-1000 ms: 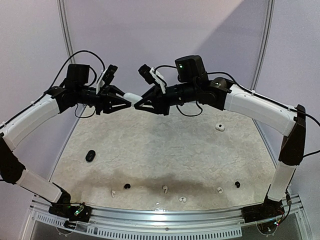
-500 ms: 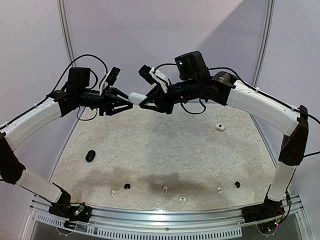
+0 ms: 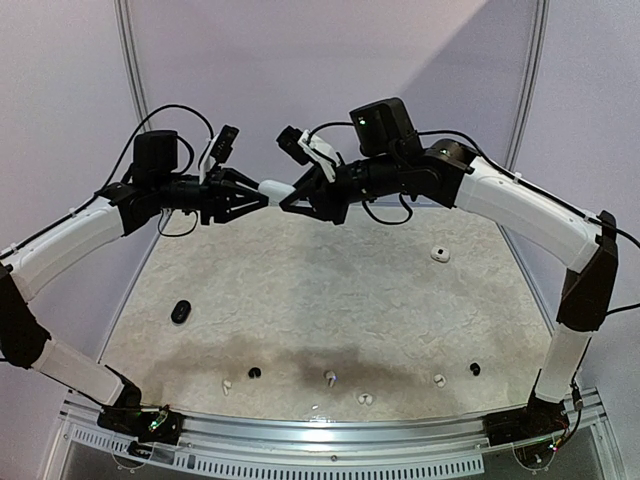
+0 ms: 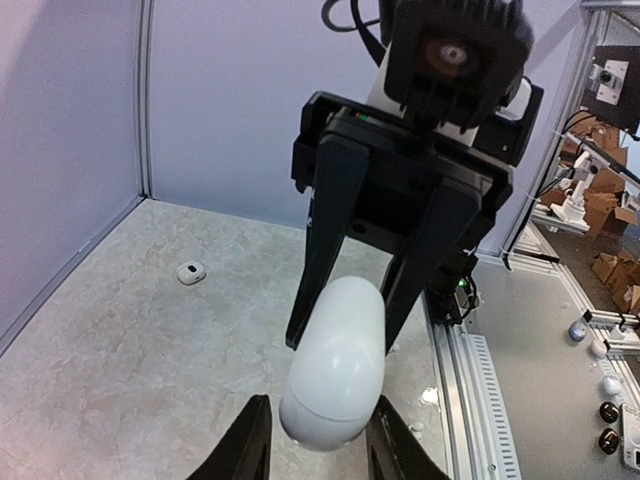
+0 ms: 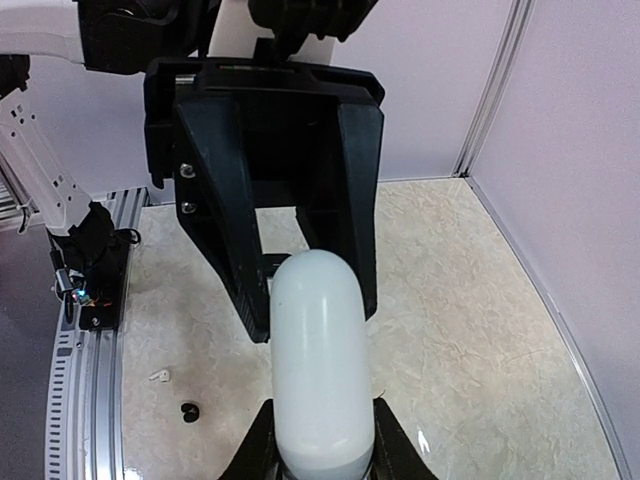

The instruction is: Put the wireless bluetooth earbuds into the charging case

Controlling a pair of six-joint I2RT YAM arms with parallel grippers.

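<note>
R jaws grip white case (image 3: 275, 188), L jaws flank.

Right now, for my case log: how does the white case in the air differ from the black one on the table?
The white case is pale, the black case dark. The white case is aloft between the left end effector and right end effector; the black case lies on the table, untouched. Both are rounded pebbles.

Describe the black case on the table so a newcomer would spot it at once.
Start at the marbled table and go to its left side, by the wall. The black case lies there alone, an oval pebble clearly bigger than the two round black earbuds along the near edge.
</note>
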